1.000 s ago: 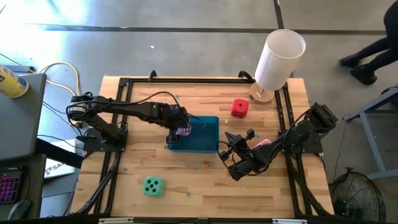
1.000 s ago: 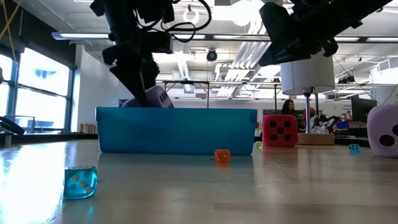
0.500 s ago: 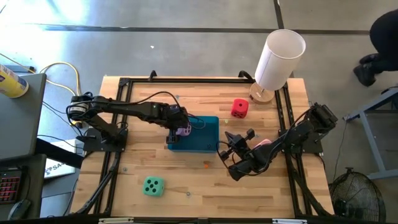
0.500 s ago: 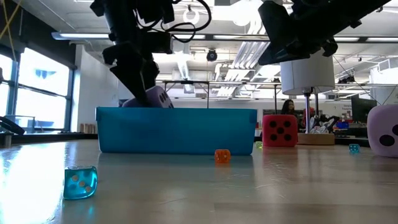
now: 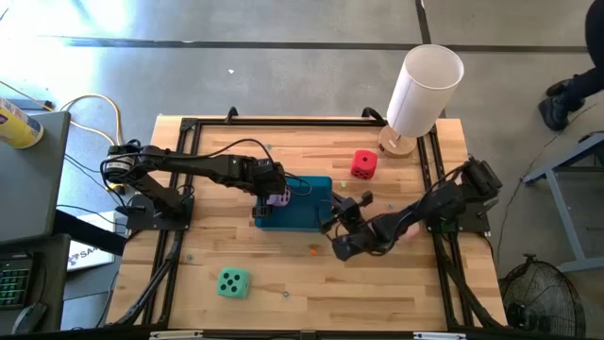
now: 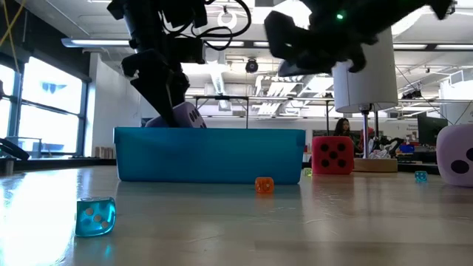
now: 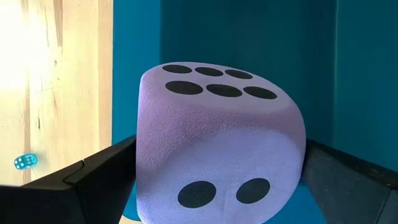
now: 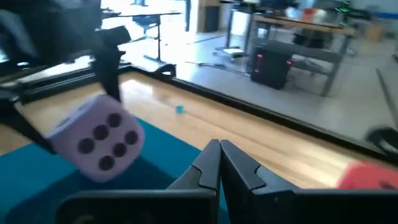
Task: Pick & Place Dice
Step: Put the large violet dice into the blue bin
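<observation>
- Lilac die is clamped in the left hand, held over the left end of the teal tray. It is tilted: the six-pip face points up and to the right, the two-pip face toward the wrist camera. A cube, so no long axis.
- Low view: die pokes above the tray wall; can't tell whether it touches the tray floor.
- Left arm reaches in from the table's left side, hand pointing down, fingers pressed against both sides of the die.
- Right hand is well above the table, just off the tray's right end, arm stretched in from the right edge. Fingers are closed together with nothing between them.
- Red die sits flat on the table behind the tray, near the white cylinder; five pips face the low camera.
- Mint green die sits at the front left, well apart from both hands, five pips up.
- Pale die at the low view's right edge, probably the pink one; mostly hidden under the right arm from above.
- Small blue die and small orange die lie on the table in front of the tray.
</observation>
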{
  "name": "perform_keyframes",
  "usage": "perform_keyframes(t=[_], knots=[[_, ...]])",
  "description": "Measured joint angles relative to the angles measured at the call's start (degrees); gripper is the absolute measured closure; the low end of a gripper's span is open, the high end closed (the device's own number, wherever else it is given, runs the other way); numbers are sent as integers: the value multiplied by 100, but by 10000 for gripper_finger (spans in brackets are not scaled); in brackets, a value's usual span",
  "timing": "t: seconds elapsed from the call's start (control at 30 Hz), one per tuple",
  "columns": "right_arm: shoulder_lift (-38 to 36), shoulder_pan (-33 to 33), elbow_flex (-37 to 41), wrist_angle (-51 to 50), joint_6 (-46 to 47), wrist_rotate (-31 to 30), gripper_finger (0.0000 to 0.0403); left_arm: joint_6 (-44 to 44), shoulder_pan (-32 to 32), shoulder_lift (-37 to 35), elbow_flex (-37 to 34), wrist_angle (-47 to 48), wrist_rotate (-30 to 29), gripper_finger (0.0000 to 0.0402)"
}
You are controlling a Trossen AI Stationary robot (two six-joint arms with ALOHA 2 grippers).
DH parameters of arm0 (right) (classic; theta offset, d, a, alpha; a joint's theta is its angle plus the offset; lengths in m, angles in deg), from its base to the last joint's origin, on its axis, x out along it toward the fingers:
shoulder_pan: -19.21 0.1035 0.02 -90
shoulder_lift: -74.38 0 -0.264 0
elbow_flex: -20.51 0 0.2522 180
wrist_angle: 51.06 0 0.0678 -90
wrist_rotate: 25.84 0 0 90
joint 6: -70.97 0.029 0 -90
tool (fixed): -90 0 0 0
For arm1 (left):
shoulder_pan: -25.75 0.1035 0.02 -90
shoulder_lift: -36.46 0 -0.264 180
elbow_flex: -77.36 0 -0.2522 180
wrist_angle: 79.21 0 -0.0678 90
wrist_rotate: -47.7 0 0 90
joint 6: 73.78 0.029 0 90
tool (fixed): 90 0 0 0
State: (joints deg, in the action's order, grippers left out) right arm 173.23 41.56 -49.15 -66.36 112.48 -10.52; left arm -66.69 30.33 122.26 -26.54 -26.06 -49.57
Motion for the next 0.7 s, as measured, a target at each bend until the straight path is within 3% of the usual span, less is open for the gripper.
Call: perform_keyframes(t=[0.13, 0.27, 0.7], knots=[[2, -240, 0, 1381, -1630, 1259, 401, 0, 0, 0, 0, -1, 0, 2], [2, -436, 0, 2346, -2488, 2312, 401, 0, 0, 0, 0, -1, 0, 2], [7, -1155, 0, 3041, -2635, 4337, 401, 236, -63, 0, 0, -96, 286, 2]])
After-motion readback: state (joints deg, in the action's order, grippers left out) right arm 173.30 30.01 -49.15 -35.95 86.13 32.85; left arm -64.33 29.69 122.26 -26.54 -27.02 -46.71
